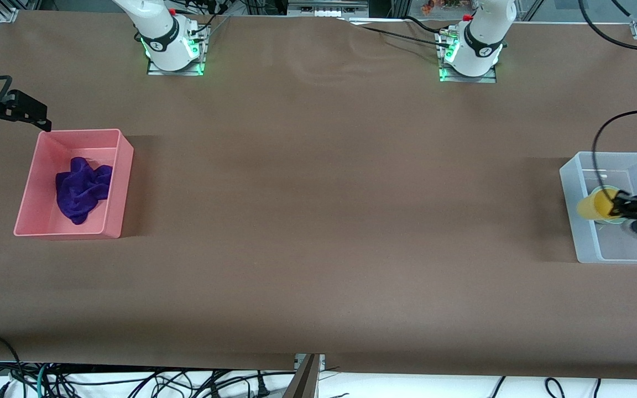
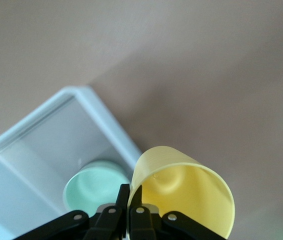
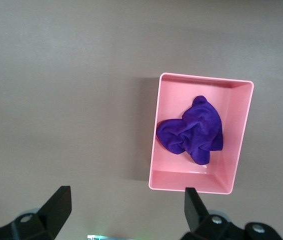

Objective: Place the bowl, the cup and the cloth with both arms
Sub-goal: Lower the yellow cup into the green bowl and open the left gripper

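Your left tool grips the cup by its rim over the clear bin at the bench's left-arm end, bowl inside. Lower it gently before letting go (it's tilted). Right tool waits spread wide; cloth lies in the pink bin.

Light is even and fairly soft from overhead on my front view; the brown table reads a bit dim, no hot spots. The pink bin and the clear bin each throw a soft-edged shadow onto the table. Green glow at both arm bases. In my left wrist view, the cup clamped in the left gripper is soft, close to the lens; the bowl beside the fingertips is hazy too. My right wrist view is sharp on the cloth, with the right gripper fingers dark and slightly blurred.
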